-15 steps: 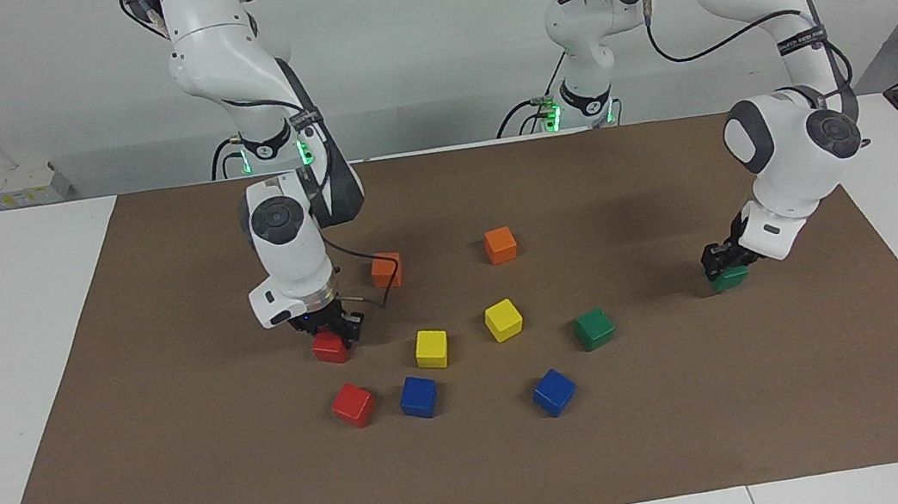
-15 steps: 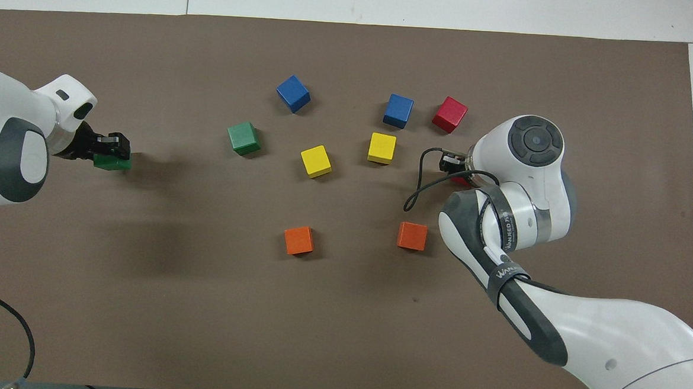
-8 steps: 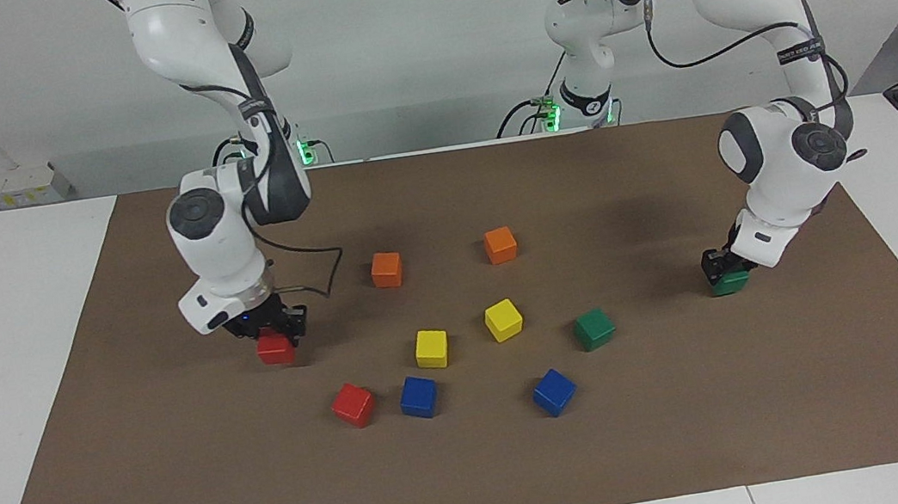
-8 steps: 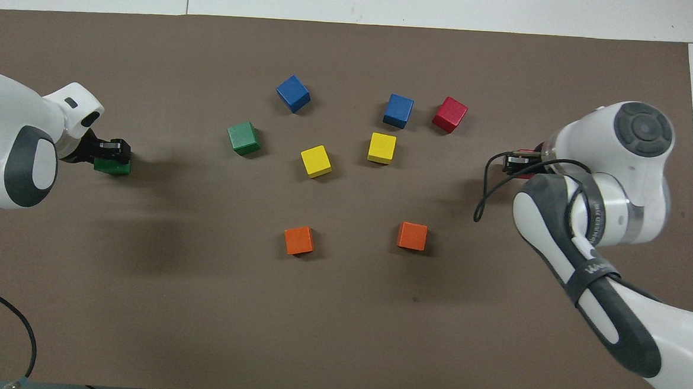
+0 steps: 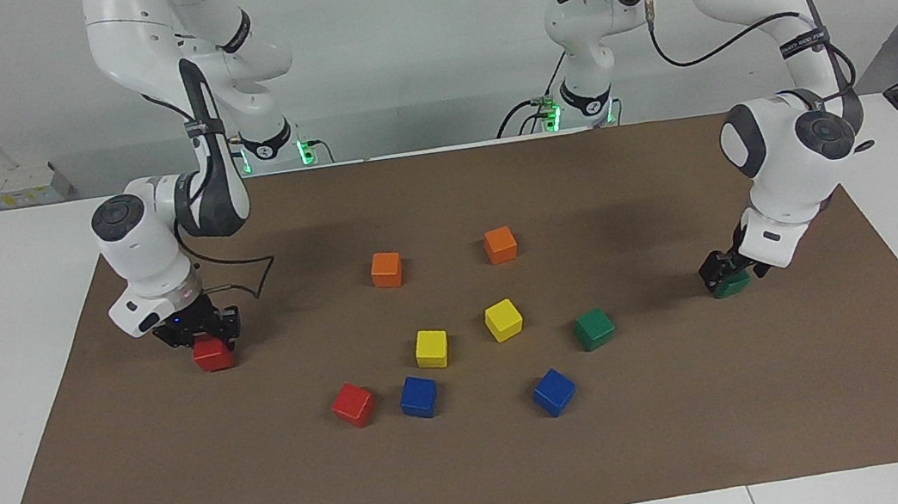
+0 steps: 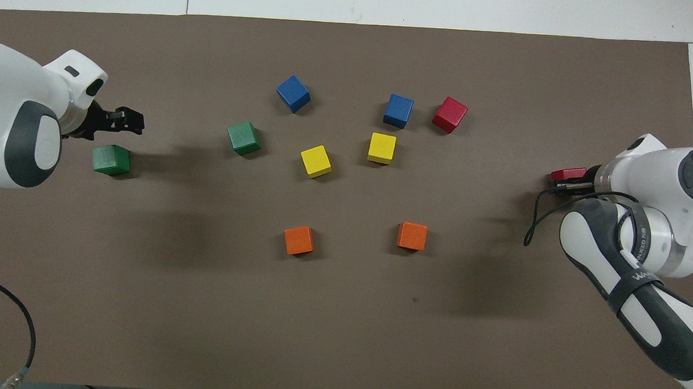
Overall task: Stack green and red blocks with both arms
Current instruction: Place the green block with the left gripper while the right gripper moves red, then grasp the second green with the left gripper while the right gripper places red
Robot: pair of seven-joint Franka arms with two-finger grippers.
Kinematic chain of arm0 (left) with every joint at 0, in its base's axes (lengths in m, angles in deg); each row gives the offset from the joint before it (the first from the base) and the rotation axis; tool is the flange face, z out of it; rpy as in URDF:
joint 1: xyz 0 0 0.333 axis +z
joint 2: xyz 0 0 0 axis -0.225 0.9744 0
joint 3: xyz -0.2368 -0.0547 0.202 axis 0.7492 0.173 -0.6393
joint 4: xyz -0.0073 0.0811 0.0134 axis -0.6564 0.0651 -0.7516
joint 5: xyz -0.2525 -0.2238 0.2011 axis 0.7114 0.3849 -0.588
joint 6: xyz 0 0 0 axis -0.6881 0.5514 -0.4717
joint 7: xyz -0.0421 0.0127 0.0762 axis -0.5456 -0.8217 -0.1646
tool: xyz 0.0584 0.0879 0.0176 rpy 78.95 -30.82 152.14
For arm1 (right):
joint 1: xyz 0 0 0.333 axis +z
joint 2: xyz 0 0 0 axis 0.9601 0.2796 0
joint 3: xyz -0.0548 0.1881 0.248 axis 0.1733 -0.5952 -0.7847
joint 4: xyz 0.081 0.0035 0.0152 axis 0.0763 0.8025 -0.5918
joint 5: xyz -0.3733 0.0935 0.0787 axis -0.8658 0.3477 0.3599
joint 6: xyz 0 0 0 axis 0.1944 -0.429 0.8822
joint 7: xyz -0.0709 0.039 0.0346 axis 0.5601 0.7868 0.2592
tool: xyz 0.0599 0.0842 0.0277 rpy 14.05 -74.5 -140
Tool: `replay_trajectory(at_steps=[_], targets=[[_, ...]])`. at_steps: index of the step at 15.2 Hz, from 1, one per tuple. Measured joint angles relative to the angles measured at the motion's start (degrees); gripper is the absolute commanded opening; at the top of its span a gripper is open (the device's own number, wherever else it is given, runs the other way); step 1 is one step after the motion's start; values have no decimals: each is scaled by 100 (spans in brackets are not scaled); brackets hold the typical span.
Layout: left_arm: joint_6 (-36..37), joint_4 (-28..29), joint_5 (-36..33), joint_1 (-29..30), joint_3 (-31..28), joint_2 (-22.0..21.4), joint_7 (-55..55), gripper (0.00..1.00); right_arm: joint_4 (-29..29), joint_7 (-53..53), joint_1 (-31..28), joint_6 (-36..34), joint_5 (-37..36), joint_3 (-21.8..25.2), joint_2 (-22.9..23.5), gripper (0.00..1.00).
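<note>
My left gripper (image 6: pixel 132 121) stands open just above a green block (image 6: pixel 111 159) that rests on the mat at the left arm's end; in the facing view the gripper (image 5: pixel 720 267) hangs close over that block (image 5: pixel 732 282). My right gripper (image 5: pixel 204 336) is shut on a red block (image 5: pixel 212 353), low over the mat at the right arm's end; the overhead view shows this red block (image 6: pixel 568 173) in the gripper (image 6: pixel 563 181). A second green block (image 5: pixel 594 328) and a second red block (image 5: pixel 353 404) lie loose near the middle.
On the brown mat (image 5: pixel 478 474) lie two yellow blocks (image 5: pixel 431 348) (image 5: pixel 503 319), two blue blocks (image 5: pixel 418 396) (image 5: pixel 554 392) and two orange blocks (image 5: pixel 386 269) (image 5: pixel 500 244), all grouped around the middle.
My left gripper has opened and let go of the green block, which now sits on the mat. My right arm has carried the red block away from the middle toward its own end.
</note>
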Motion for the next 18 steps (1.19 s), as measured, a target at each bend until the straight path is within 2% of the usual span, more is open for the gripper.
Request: replay_trajectory(at_steps=[1, 3, 5, 7, 10, 12, 15, 16, 18], targets=[[174, -267, 0, -267, 17, 86, 482, 100, 39, -81, -24, 61, 0, 0, 0, 0], [374, -751, -1, -819, 31, 382, 1343, 100, 59, -135, -62, 94, 0, 1, -1, 99], [223, -1032, -61, -1278, 30, 790, 2167, 100, 58, -136, -63, 102, 0, -3, -4, 100], [-15, -1112, -176, -1477, 23, 1081, 2531, 100, 45, -136, -63, 107, 0, -6, -21, 100], [-94, -1119, -177, -1475, -9, 1158, 2669, 100, -61, -136, -55, 34, 0, -13, -67, 100], [-112, -1096, -177, -1495, 2, 1158, 2769, 100, -450, -96, 14, -545, 0, -47, -91, 100], [-448, -812, -184, -1684, 15, 1158, 3087, 100, -1816, 913, 525, -2187, -9, -76, -34, 100], [-572, -681, -187, -1749, 17, 1160, 3170, 100, -2201, 1380, 745, -2518, -12, -85, 17, 100], [-689, -514, -188, -1800, 15, 1157, 3233, 32, -2635, 2356, 1160, -2702, -18, -98, 179, 100]])
